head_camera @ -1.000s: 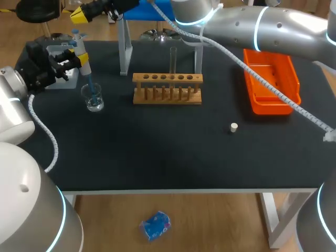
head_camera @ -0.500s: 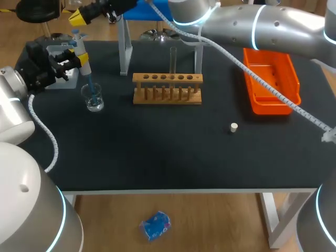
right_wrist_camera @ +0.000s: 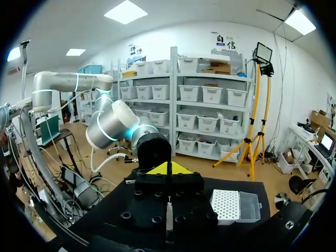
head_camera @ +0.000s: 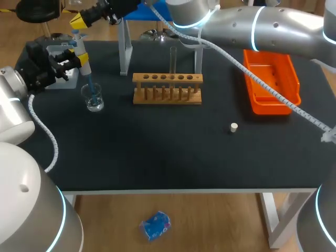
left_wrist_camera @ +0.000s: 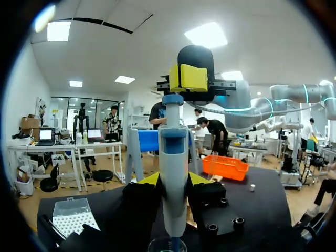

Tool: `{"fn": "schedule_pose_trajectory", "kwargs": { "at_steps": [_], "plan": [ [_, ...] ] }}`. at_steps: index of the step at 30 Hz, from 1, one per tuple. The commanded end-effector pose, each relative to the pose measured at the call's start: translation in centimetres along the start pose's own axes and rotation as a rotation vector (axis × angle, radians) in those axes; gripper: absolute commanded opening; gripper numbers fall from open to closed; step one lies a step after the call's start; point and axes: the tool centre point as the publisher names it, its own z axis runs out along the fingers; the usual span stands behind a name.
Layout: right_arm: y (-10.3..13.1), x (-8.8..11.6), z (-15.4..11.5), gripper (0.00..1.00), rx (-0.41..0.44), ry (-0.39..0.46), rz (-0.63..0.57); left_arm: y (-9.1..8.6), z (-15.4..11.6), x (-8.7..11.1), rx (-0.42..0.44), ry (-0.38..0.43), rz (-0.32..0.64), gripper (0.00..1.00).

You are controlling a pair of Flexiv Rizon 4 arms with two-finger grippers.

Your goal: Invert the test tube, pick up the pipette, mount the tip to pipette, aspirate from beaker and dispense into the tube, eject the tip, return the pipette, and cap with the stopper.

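left fingers [left_wrist_camera: 198, 179] clasp the pipette [left_wrist_camera: 173, 173], tip [head_camera: 91, 86] seemingly in the beaker [head_camera: 94, 98].

One pipette [head_camera: 84, 68], one beaker [head_camera: 93, 98], one test tube [head_camera: 172, 60], one rack [head_camera: 167, 79], one stopper [head_camera: 234, 127], one orange tray [head_camera: 273, 109].

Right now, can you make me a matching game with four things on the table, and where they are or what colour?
Things:
1. pipette
2. test tube
3. stopper
4. tray

Clues:
A. standing in the wooden rack
B. orange
C. tip down in the beaker
D. lying alone on the black table

Pairs: 1-C, 2-A, 3-D, 4-B.
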Motion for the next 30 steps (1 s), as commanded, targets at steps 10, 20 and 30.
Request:
{"fn": "schedule_pose_trajectory", "kwargs": {
  "at_steps": [10, 20, 30],
  "plan": [
    [-0.95, -0.62, 0.25, 0.00, -0.008, 0.005, 0.026, 0.08, 0.00, 0.01, 0.004, -0.001, 0.002, 0.00],
    [-1.02, -0.71, 0.42, 0.00, -0.009, 0.008, 0.029, 0.08, 0.00, 0.01, 0.004, -0.001, 0.002, 0.00],
    [-1.33, -0.50, 0.38, 0.00, -0.007, 0.005, 0.035, 0.08, 0.00, 0.01, 0.004, -0.001, 0.002, 0.00]
  ]
}}
